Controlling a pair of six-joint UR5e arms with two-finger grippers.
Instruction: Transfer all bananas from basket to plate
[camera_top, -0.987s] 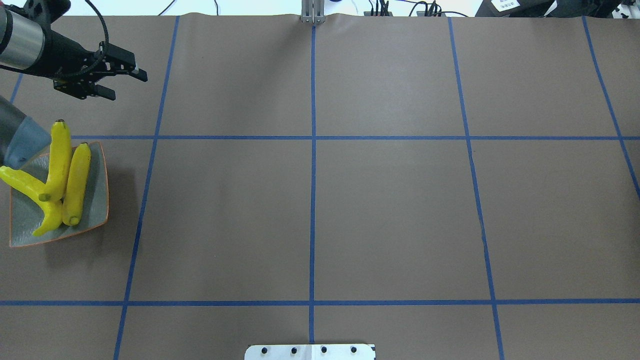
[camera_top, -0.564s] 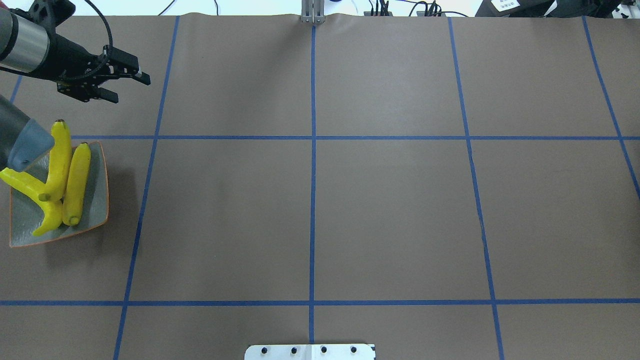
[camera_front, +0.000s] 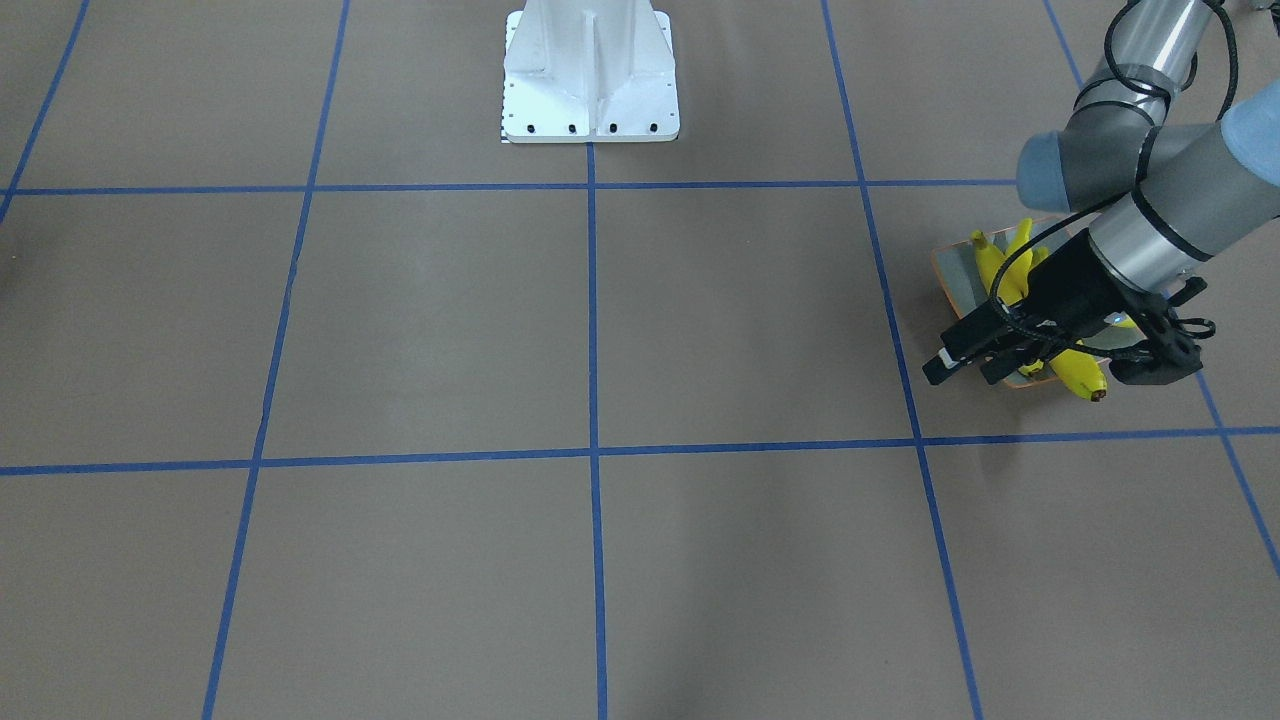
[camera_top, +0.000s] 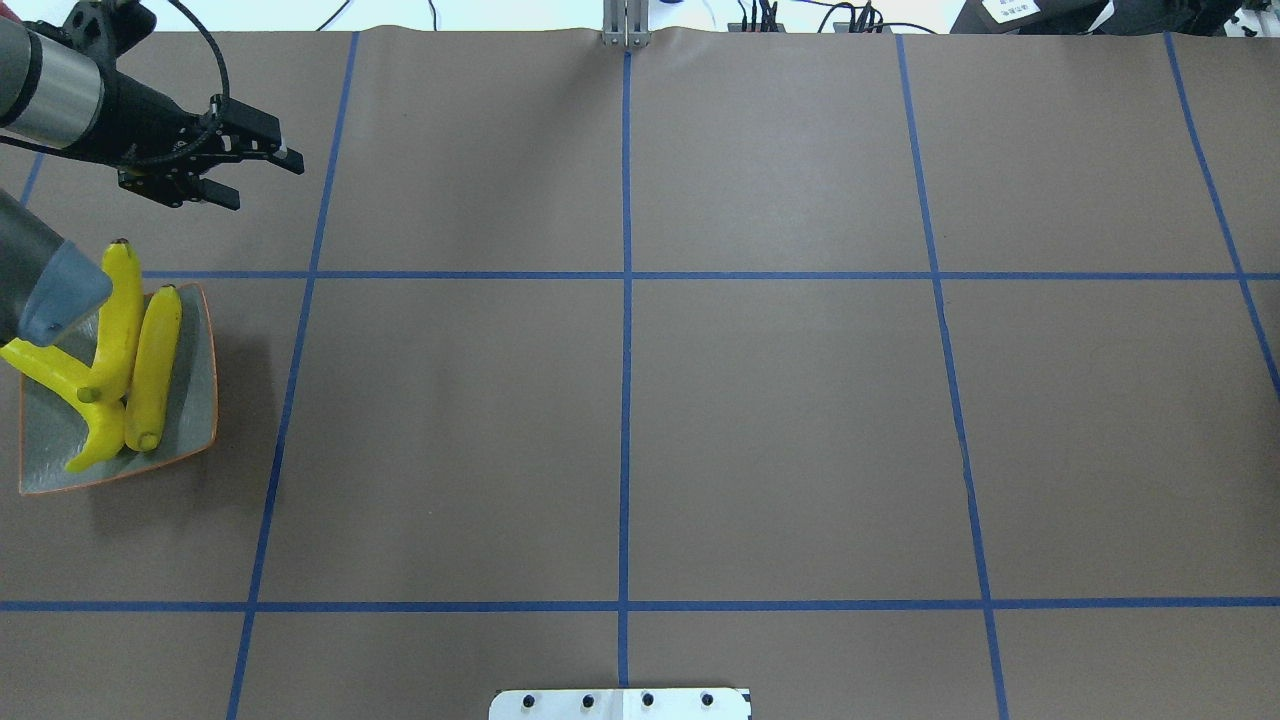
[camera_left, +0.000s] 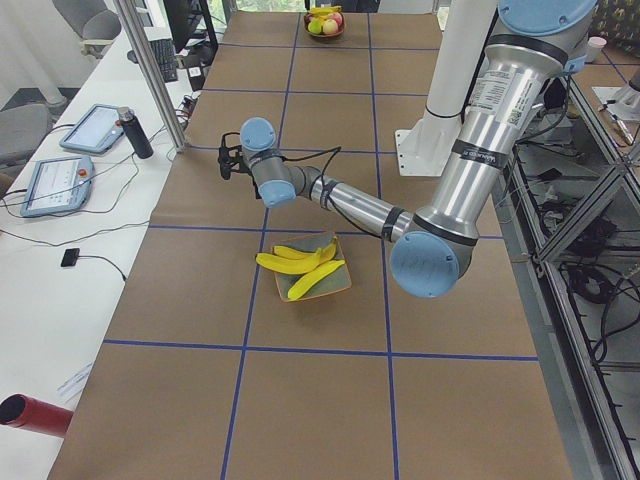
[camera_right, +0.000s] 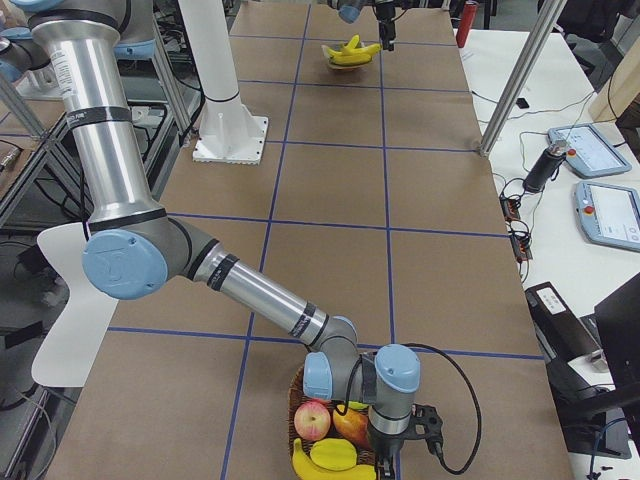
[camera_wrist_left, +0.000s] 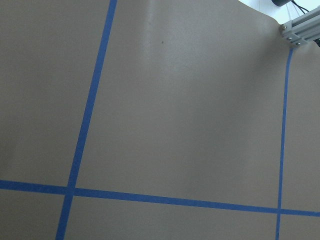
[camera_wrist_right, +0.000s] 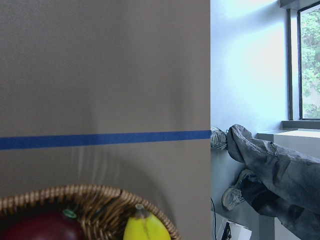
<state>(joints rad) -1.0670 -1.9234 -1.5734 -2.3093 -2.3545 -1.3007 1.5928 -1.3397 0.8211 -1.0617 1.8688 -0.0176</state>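
Three bananas (camera_top: 152, 370) sit on the plate (camera_top: 195, 400) near the released left claw (camera_top: 262, 180), while the right claw (camera_right: 386, 462), its grip untellable, could bump crowding apples (camera_right: 312, 420) reaching the basket's (camera_wrist_right: 75, 192) remaining banana (camera_wrist_right: 145, 229).

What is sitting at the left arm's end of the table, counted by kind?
Bananas: 3
Plate: 1
Total: 4

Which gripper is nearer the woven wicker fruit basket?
Right. The right gripper hangs over the woven wicker basket; the left gripper is far away, near the grey-green plate.
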